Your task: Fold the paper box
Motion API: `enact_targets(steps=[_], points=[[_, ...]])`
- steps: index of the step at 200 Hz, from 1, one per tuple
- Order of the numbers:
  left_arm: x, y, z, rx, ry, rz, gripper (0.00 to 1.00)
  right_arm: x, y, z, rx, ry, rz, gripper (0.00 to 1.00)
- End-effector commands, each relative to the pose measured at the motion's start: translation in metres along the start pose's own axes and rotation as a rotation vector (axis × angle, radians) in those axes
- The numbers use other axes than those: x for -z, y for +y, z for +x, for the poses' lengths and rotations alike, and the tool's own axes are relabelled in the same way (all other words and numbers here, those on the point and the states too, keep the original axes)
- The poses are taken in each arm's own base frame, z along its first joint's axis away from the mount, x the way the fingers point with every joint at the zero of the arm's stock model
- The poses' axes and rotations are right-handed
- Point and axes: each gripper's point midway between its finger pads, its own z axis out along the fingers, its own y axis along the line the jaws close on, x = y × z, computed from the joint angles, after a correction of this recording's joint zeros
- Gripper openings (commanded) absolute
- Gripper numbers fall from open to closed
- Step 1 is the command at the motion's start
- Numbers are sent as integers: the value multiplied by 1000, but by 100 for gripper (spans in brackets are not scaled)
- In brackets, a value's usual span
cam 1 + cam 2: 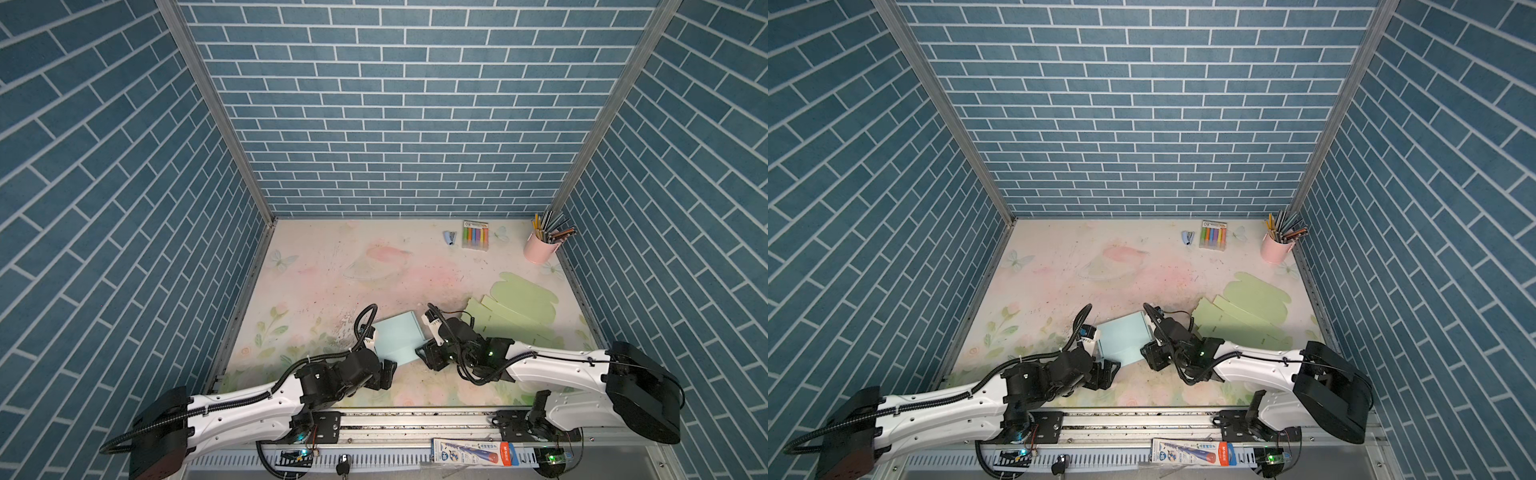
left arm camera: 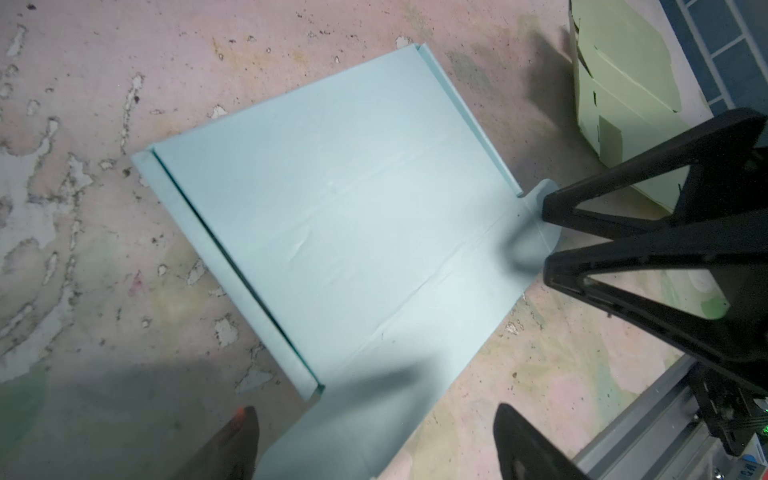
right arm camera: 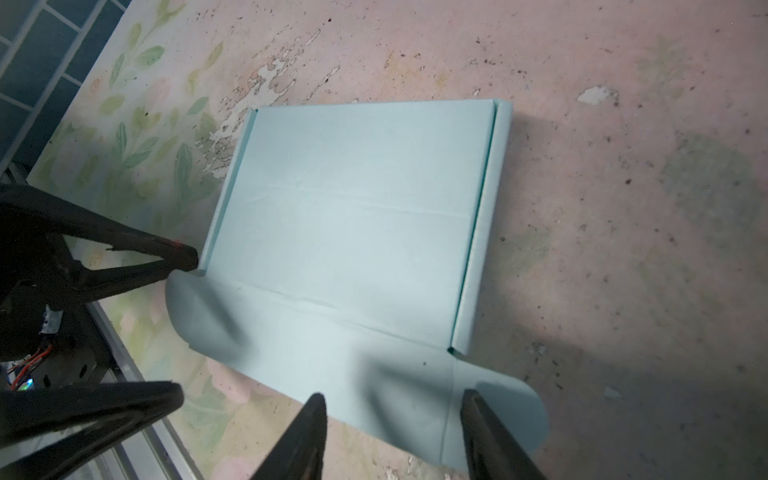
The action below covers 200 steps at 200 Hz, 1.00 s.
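The paper box (image 1: 397,338) (image 1: 1121,338) (image 2: 353,208) (image 3: 353,199), a pale blue sheet that is only partly folded, is lying flat on the bench (image 1: 324,266) between the two arms. In both wrist views it is showing narrow strips turned over along two opposite sides. A wide flap with a rounded tab at each end is extending from the side nearest the arm bases.

The left arm (image 1: 245,405) is reaching to the near left corner of the box. The left jaws are standing wide apart, one on each side of the flap end, and are gripping nothing.

The right arm (image 1: 557,365) is reaching to the near right corner of the box. The right jaws are also standing apart, straddling the crease of the rounded tab there. Whether their tips are touching the paper cannot be told.

A green sheet (image 1: 515,307) of cut card is lying just to the right of the box, partly under the right arm. Beyond the box, by the back wall, a marker pack (image 1: 475,235), a small stapler (image 1: 449,237) and a pink pen cup (image 1: 540,249) are sitting well apart from it
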Motion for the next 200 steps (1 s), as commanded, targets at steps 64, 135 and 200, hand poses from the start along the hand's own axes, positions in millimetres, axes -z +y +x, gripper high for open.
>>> enact_targets(steps=[64,135,200], points=[[15,5,-9,18,-53,-53,89,3,-2,5,-33,-3,17,65],[21,-13,-8,-8,-46,-31,89,3,-4,3,-15,2,39,70],[12,-21,6,-4,-22,-19,88,-1,-6,8,-13,17,45,72]])
